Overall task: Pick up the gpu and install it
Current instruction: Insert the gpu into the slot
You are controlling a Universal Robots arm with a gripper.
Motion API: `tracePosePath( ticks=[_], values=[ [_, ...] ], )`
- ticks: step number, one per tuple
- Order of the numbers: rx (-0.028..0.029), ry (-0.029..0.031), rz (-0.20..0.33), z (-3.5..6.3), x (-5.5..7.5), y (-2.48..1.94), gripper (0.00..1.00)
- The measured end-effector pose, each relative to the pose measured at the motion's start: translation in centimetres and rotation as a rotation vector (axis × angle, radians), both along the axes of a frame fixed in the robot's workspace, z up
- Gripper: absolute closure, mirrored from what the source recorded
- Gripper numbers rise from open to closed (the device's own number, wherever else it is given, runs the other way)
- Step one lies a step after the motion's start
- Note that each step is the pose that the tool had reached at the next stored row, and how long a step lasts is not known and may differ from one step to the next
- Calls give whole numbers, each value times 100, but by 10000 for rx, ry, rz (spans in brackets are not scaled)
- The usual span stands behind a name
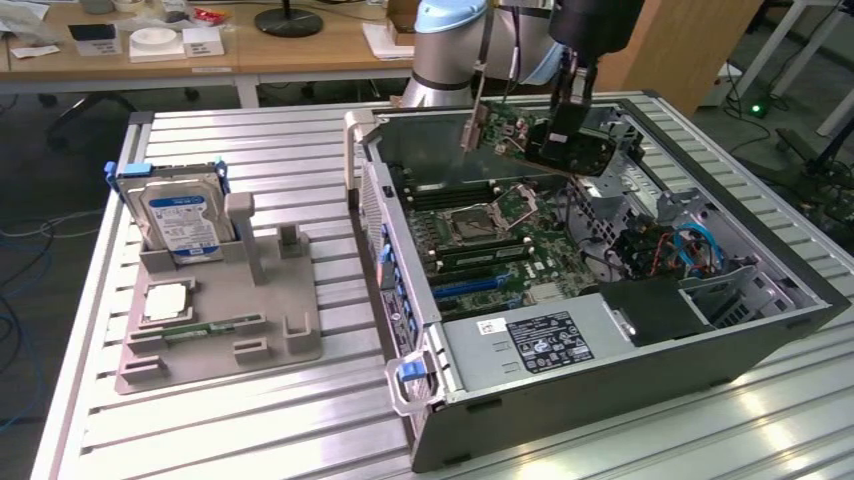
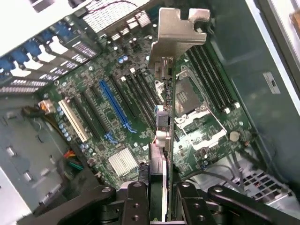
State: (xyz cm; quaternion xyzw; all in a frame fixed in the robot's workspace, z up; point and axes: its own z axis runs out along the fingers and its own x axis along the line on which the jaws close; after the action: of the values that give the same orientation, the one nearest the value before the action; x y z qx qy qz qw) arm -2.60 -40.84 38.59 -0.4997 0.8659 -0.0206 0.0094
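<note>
The gripper point(image 1: 571, 118) is clenching the gpu point(image 1: 534, 135) by one edge. In the wrist view its two fingers point(image 2: 137, 194) are pressing on either side of the card point(image 2: 164, 140), which is seen edge-on between them.

The pick-up is looking done. The card is hanging in the air over the open computer case point(image 1: 787, 300), toward the case's twelve o'clock end in the exterior view. It is sitting above the motherboard point(image 1: 534, 240) and touching none of it. Seating it is what is left, since no slot is taking its lower edge yet. In the wrist view the long blue slot point(image 2: 112, 105) is lying bare at about nine o'clock of the card, and the processor socket point(image 2: 190, 96) is sitting just beside the card at three o'clock.

The gpu is showing as a thin green board with a black heatsink face. It is tilting a little, and its silvery end bracket point(image 2: 176, 37) is pointing away from the gripper.

Farther out, at nine o'clock of the case, a grey holder point(image 1: 227, 330) is resting on the slatted tabletop point(image 1: 267, 430) and carrying an upright hard drive point(image 1: 180, 215).
</note>
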Motion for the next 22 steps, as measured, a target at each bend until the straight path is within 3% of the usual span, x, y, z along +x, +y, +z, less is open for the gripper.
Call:
tracePosePath(
  ticks=[22],
  values=[
    [0,0,3869,-8,-1,0,73]
  ],
)
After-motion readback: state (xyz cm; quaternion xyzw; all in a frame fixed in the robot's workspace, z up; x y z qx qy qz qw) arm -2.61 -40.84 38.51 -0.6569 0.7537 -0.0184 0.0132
